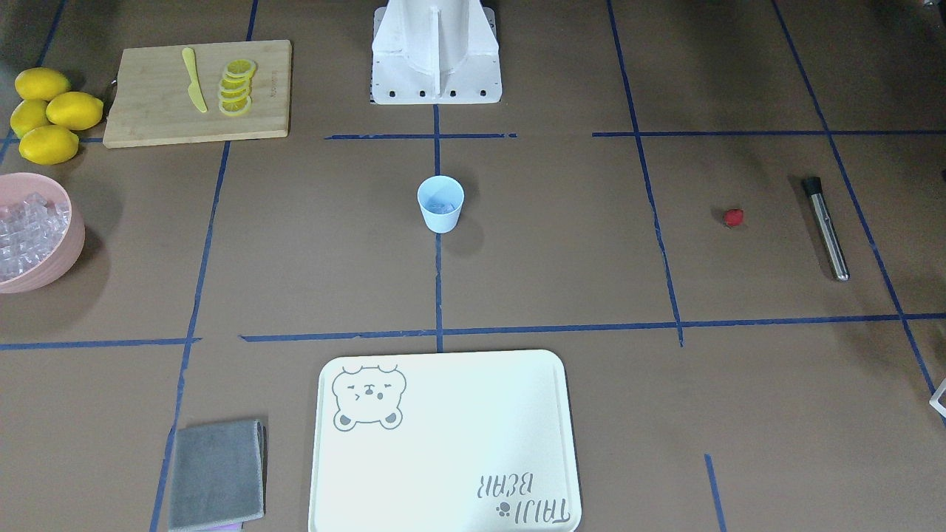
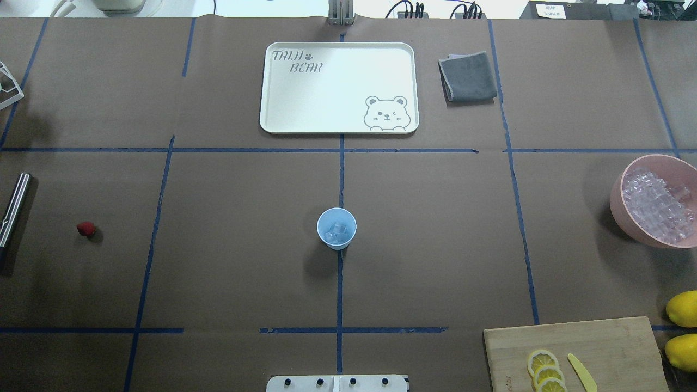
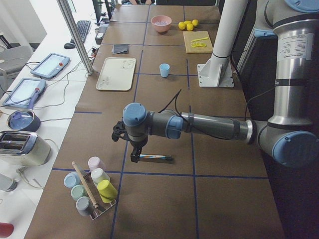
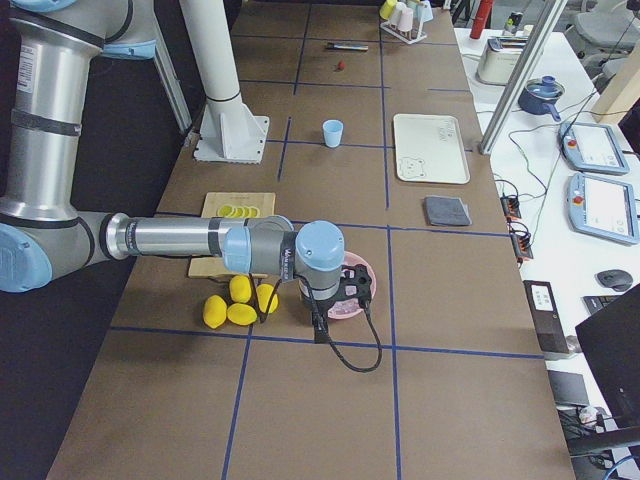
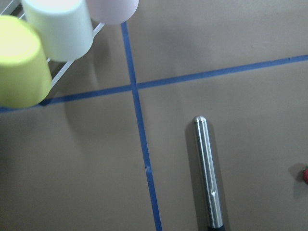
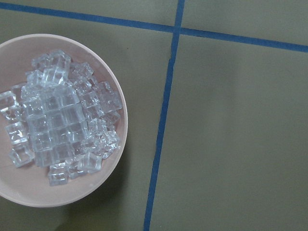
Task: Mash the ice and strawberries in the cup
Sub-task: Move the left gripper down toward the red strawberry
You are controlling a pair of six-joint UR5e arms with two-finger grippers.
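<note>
Cup: a small light blue plastic cup [image 2: 336,228] stands upright mid-desk [image 2: 435,245] on a blue tape line, well apart from both pincers.
Ice: a few clear cubes [image 2: 337,233] sit inside the cup, and a heap more fills the round pink bowl [image 2: 618,201] at the robot's right end.
Strawberry: there's the tiny red berry [image 2: 85,228], lying bare on the desk at the left end near the steel rod with a black tip [image 1: 826,227].
Left pincer [image 3: 134,158]: it hangs high over the rod, near the berry. Fingers apart or together? Apart.
Right pincer [image 4: 322,325]: it hangs by the pink bowl, and its fingers are apart too.
Hard to see: the left wrist view cuts off the rod's dark end and shows only a sliver of the berry.
</note>
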